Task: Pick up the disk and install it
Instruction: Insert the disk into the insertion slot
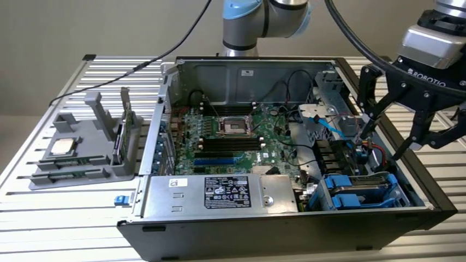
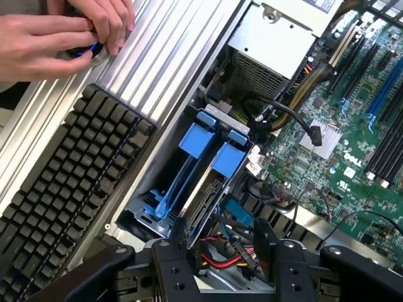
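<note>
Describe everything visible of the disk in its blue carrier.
The disk is a grey metal body clipped in a blue plastic carrier, mostly hidden by it. It sits slotted into the drive bay at the corner of the open computer case on the exterior view's right. The open gripper hovers above, not touching it.

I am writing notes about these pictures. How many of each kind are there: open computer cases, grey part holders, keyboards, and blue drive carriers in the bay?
open computer case: 1
grey part holder: 1
keyboard: 1
blue drive carriers: 2
Total: 5
</note>
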Robot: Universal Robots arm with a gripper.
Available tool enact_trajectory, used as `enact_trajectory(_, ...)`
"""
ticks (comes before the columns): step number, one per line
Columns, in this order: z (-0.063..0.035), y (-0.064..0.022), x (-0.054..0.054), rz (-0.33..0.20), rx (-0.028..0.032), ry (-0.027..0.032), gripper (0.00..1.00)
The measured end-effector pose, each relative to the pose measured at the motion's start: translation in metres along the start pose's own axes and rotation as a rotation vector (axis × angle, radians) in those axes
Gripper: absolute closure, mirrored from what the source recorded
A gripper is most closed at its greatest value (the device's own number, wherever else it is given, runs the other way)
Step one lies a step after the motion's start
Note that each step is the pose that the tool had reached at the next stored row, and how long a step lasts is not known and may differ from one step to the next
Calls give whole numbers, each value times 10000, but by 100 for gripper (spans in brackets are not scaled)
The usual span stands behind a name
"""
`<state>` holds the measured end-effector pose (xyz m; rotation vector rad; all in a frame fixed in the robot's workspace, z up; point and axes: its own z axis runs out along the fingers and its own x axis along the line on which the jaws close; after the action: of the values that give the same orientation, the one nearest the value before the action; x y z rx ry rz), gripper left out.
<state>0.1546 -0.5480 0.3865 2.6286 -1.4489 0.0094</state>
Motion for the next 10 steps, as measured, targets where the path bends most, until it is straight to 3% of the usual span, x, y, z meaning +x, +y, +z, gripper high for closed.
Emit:
enact_trajectory(5,9,8,-32,-187,42,24,45)
enact_trajectory(10,47,8,-63,-552,130,92,45)
